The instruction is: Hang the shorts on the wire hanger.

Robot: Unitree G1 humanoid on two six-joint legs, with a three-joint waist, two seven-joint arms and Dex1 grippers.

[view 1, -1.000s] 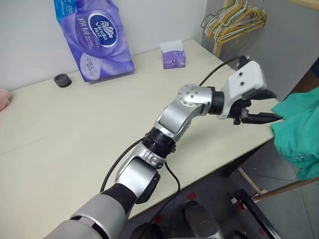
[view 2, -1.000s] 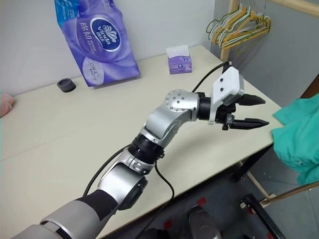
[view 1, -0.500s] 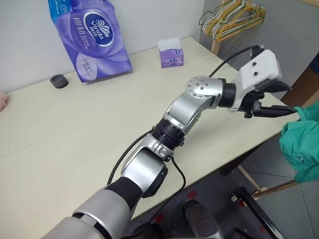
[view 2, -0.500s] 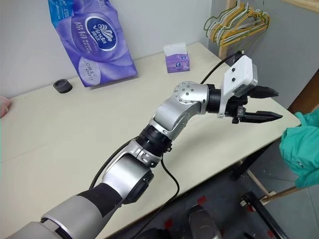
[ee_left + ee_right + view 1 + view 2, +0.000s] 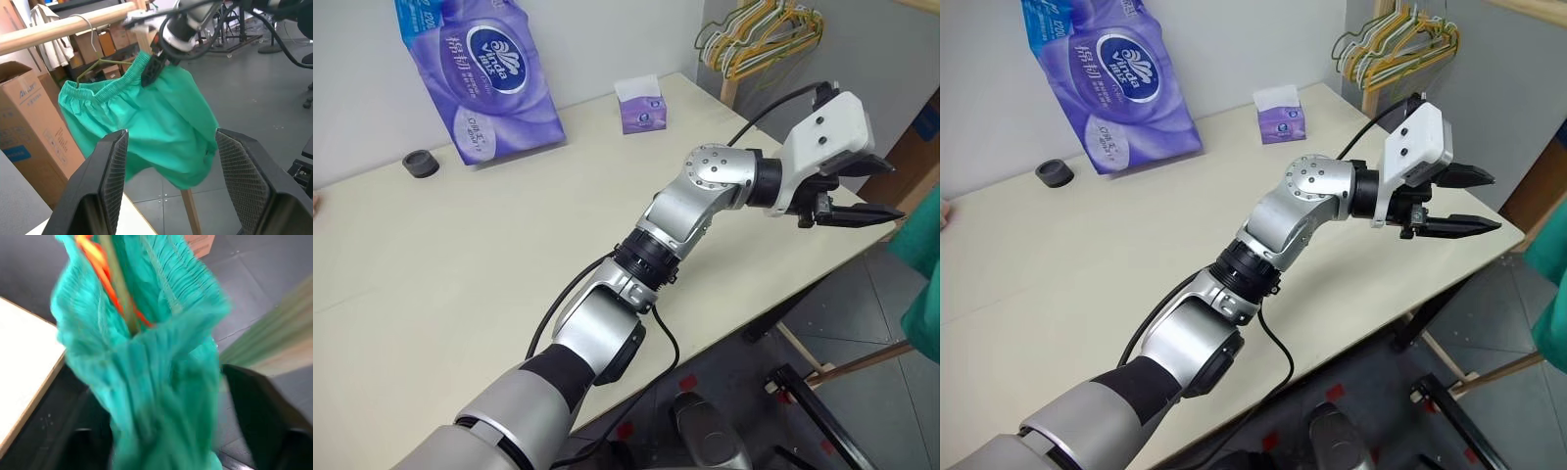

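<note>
Left eye view: left hand point(image 5: 871, 201), black fingers parted and empty, points level past the pale worktop point(image 5: 460, 245) edge toward teal-green fabric shorts point(image 5: 922, 264). Left wrist view: shorts hang on thin olive wire hanger point(image 5: 93, 66) from a wooden rail point(image 5: 63, 24), straight ahead; right hand point(image 5: 152, 68) at the waistband, spread uncertain.

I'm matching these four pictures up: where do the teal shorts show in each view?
Left eye view: the shorts are cut off at the right edge, beyond the table.
Right eye view: at the right edge again.
Left wrist view: mid-picture, hanging from the wire hanger under a wooden rail.
Right wrist view: close up, mid-picture.
Shared landmark: the table's pale edge beside the shorts.
</note>
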